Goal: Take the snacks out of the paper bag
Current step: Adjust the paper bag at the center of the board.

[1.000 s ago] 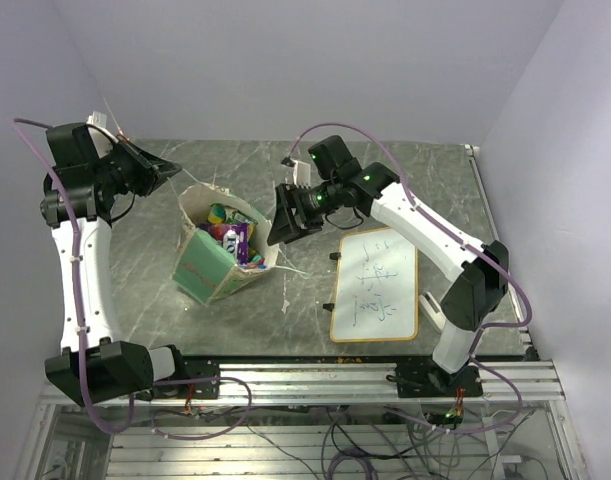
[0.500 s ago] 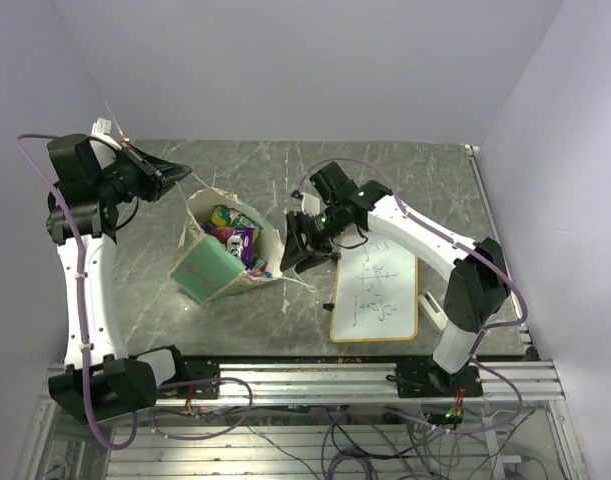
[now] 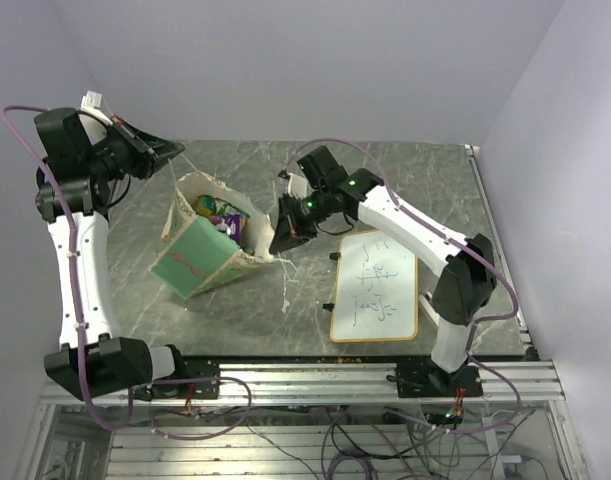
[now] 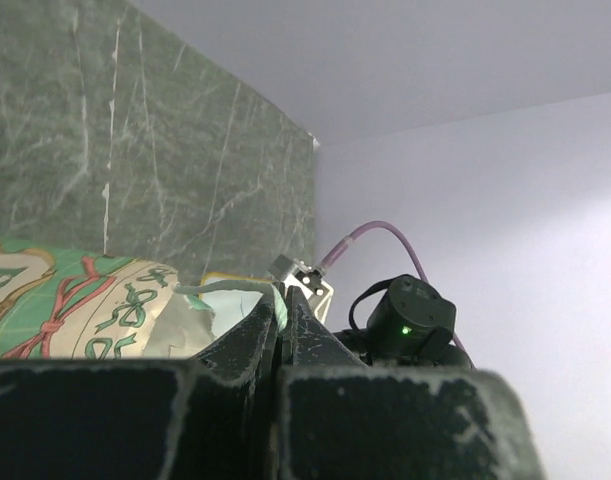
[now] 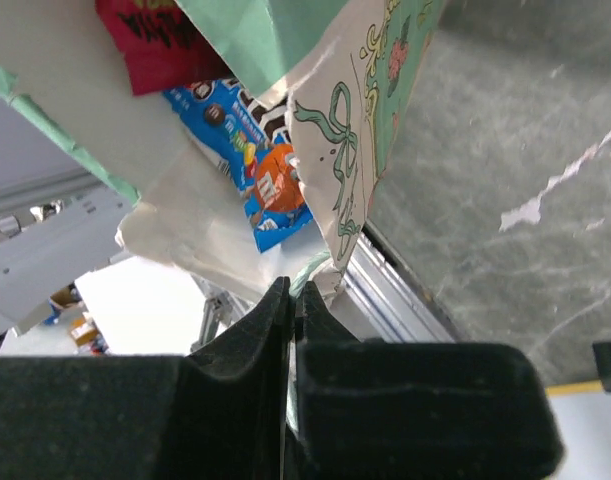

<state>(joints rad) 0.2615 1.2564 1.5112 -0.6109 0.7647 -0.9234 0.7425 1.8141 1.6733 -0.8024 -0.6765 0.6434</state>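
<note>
The paper bag (image 3: 197, 262) hangs tilted between both arms, its mouth facing up and back. Colourful snacks (image 3: 219, 214) show inside it. My left gripper (image 3: 171, 151) is up at the back left, shut on a thin string handle (image 4: 225, 288) that runs down to the bag (image 4: 75, 300). My right gripper (image 3: 281, 243) is at the bag's right rim, shut on the other string handle (image 5: 315, 268). In the right wrist view a blue candy packet (image 5: 253, 165) and a red packet (image 5: 145, 30) lie inside the bag (image 5: 360, 120).
A white whiteboard (image 3: 377, 283) with writing lies right of the bag, under the right arm. A small white block (image 3: 430, 306) sits by its right edge. White worn marks show on the marble table (image 3: 235, 310) near the bag. Walls close off the back and both sides.
The right gripper has closed on the bag's right handle. The left gripper has pulled its handle up, and the bag has tilted and lifted with it.
</note>
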